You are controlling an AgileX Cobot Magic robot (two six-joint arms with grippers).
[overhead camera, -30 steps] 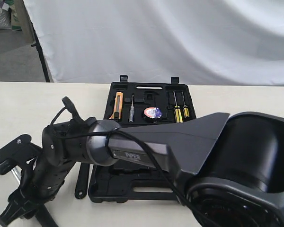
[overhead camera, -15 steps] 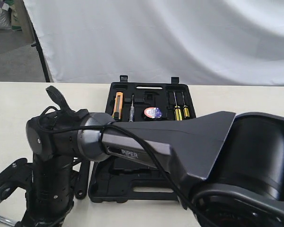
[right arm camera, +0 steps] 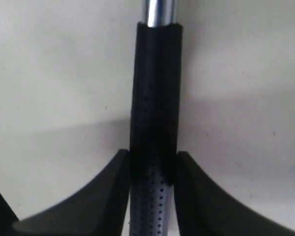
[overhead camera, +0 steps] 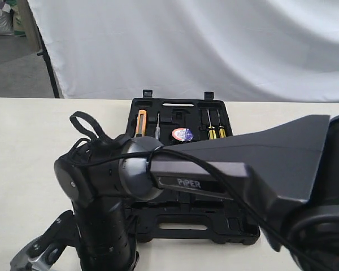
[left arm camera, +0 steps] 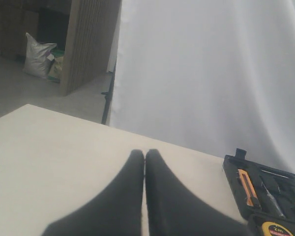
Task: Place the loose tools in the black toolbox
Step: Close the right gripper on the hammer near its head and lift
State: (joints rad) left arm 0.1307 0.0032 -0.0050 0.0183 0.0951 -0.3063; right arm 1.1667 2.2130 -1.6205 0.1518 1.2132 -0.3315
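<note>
My right gripper (right arm camera: 152, 155) is shut on the black handle of the hammer (right arm camera: 155, 98), whose steel shaft runs out past the fingers above bare table. In the exterior view the right arm (overhead camera: 101, 226) reaches across to the near left and covers the front left of the black toolbox (overhead camera: 178, 107), which lies open. The tape roll (overhead camera: 182, 134) with its blue-white label sits in the far half. Over the table, left of the toolbox (left arm camera: 265, 196), my left gripper (left arm camera: 145, 153) is shut with nothing in it. The wrench is hidden.
In the far half of the toolbox lie an orange utility knife (overhead camera: 140, 124), a thin screwdriver (overhead camera: 157, 129) and two yellow-handled screwdrivers (overhead camera: 214, 133). A yellow tape measure (left arm camera: 278, 229) shows at its edge. A white curtain hangs behind the table.
The right arm has swung rightward across the near side of the table towards the toolbox front. It now covers the black handle that lay beside the case.
</note>
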